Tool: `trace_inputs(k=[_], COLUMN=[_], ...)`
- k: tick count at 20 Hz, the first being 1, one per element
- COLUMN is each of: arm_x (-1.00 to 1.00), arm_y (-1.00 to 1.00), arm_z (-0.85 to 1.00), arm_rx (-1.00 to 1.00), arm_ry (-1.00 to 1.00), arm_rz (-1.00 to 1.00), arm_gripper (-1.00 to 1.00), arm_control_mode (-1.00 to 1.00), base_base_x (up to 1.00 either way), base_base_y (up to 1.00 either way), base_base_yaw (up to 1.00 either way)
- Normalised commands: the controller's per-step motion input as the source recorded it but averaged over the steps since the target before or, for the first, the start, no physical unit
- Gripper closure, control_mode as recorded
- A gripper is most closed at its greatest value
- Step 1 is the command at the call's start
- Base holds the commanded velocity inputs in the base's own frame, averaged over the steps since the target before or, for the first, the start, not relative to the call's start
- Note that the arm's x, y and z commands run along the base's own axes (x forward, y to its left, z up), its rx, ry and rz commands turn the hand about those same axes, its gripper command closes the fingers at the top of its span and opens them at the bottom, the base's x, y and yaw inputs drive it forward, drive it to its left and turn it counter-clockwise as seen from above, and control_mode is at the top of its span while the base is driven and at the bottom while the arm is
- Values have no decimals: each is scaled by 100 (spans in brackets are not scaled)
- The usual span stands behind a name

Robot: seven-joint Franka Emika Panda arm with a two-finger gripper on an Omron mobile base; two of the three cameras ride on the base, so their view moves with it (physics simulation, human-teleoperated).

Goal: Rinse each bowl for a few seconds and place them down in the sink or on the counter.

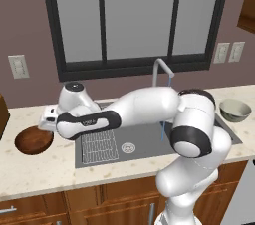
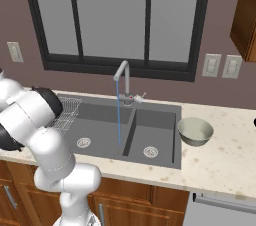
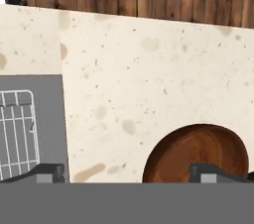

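The white arm (image 1: 149, 107) filled the foreground, reaching left across the sink (image 1: 144, 142) and hiding much of the basin behind it. Its gripper (image 3: 126, 172) hung with jaws spread wide and nothing between them, over the counter (image 1: 45, 167) near the reddish-brown bowl (image 1: 34, 140), which sat left of the sink. A wire rack (image 1: 98, 145) lay in the left basin. Water ran from the faucet (image 2: 122, 77). The grey-green bowl (image 2: 195, 131) rested on the counter just right of the sink.
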Motion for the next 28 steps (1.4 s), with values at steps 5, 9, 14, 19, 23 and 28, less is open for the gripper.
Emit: trace_inputs(k=[5, 9, 14, 19, 23, 28], arm_x=[5, 7, 8, 12, 15, 14], arm_y=[15, 12, 5, 5, 8, 8], arm_z=[-12, -12, -12, -10, -9, -13], arm_rx=[0, 0, 0, 0, 0, 0], arm_ry=[-1, -2, 0, 0, 0, 0], arm_rz=[-1, -1, -1, -2, -4, -4], arm_gripper=[-100, -100, -100, -100, -100, -100], arm_control_mode=[-100, -100, -100, -100, -100, -100], base_base_x=[0, 0, 0, 0, 0, 0], base_base_y=[0, 0, 0, 0, 0, 0], base_base_yaw=[0, 0, 0, 0, 0, 0])
